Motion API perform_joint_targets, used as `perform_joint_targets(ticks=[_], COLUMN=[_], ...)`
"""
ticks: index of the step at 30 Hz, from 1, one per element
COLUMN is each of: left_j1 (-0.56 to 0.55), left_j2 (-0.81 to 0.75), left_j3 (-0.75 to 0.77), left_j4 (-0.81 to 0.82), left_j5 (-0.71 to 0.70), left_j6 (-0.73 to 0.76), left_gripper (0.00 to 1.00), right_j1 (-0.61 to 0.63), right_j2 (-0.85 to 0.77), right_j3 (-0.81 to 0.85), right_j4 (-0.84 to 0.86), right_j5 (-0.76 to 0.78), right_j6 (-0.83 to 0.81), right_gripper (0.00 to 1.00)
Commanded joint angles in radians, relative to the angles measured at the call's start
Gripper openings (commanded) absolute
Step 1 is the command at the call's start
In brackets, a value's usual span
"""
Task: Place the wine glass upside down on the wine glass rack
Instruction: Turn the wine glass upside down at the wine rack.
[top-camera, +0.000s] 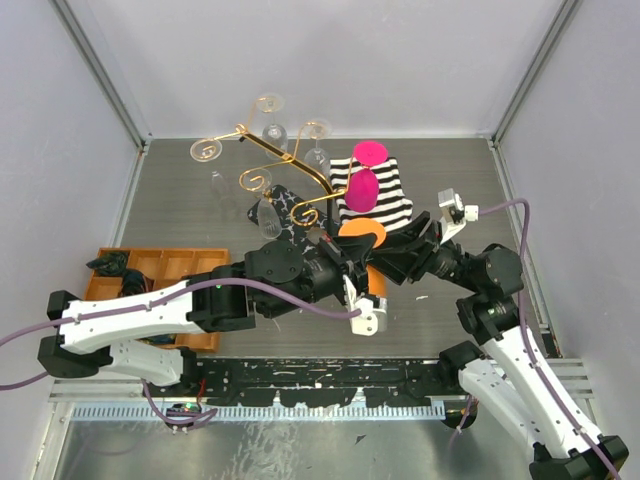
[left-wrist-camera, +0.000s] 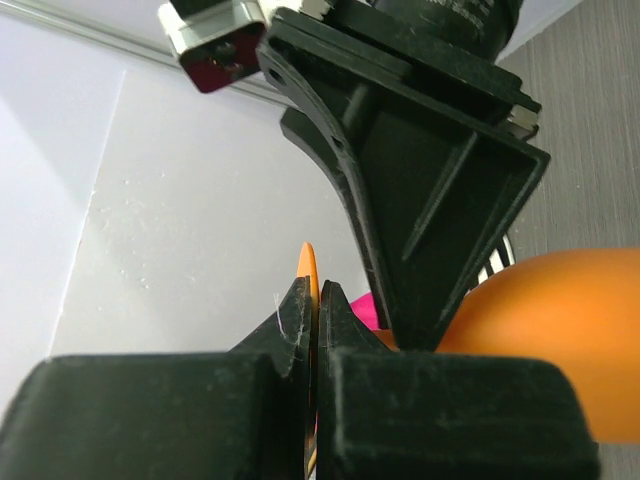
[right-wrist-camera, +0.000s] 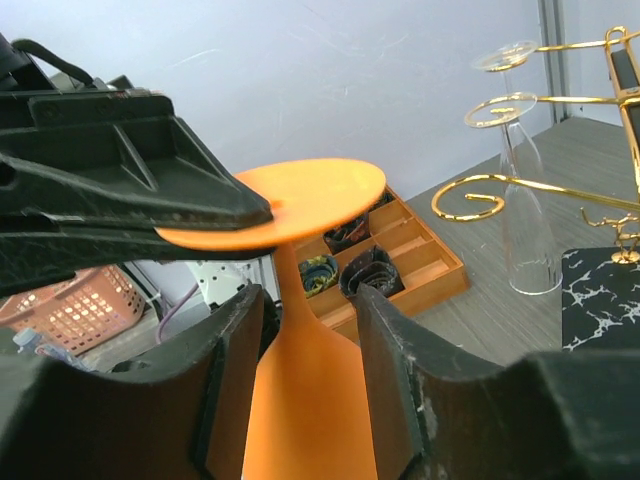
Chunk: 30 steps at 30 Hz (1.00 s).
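Note:
An orange wine glass (top-camera: 362, 235) is held upside down above the table's middle, foot disc on top. My left gripper (top-camera: 345, 250) is shut on the thin edge of that foot (left-wrist-camera: 309, 265), with the bowl (left-wrist-camera: 560, 340) beside it. In the right wrist view my right gripper (right-wrist-camera: 305, 300) stands open, its fingers (right-wrist-camera: 235, 350) on either side of the orange bowl (right-wrist-camera: 310, 410) just below the stem, close to it. The left gripper's fingers pinch the foot (right-wrist-camera: 300, 195) above. The gold wire wine glass rack (top-camera: 290, 170) stands behind on its black marbled base (top-camera: 288, 203).
Clear glasses (top-camera: 268, 215) hang upside down from the rack's hooks (right-wrist-camera: 525, 230). One pink glass hangs upside down above a black-and-white striped cloth (top-camera: 392, 185) right of the rack. An orange compartment tray (top-camera: 170, 268) with rolled ties sits at the left (right-wrist-camera: 420, 262).

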Motion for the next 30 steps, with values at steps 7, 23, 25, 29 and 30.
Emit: perform_joint_targets(ticks=[7,23,25,29,30], left_j1=[-0.004,-0.017,-0.017,-0.017,-0.017], left_j2=[0.042,0.097,0.096,0.104,0.107], left_j3=[0.052,0.067,0.066,0.068,0.072], left_j4=[0.079,0.1,0.104,0.122,0.122], left_j5=[-0.028,-0.075,-0.078,-0.089,-0.095], left_j6=[0.015,0.035,0.034,0.038,0.039], left_gripper=[0.0,0.0,0.0,0.0,0.0], right_j1=[0.009,0.011,0.011,0.011,0.011], right_j2=[0.028,0.031,0.033,0.034,0.031], right_j3=[-0.025,-0.057,-0.058,-0.063,-0.064], right_j4=[0.12,0.137,0.137,0.137,0.139], right_j5=[-0.076,-0.067,-0.067,-0.061,-0.059], right_j6=[-0.001,-0.041,-0.046,-0.05,-0.051], right_gripper=[0.39,0.37,0.33,0.25,0.24])
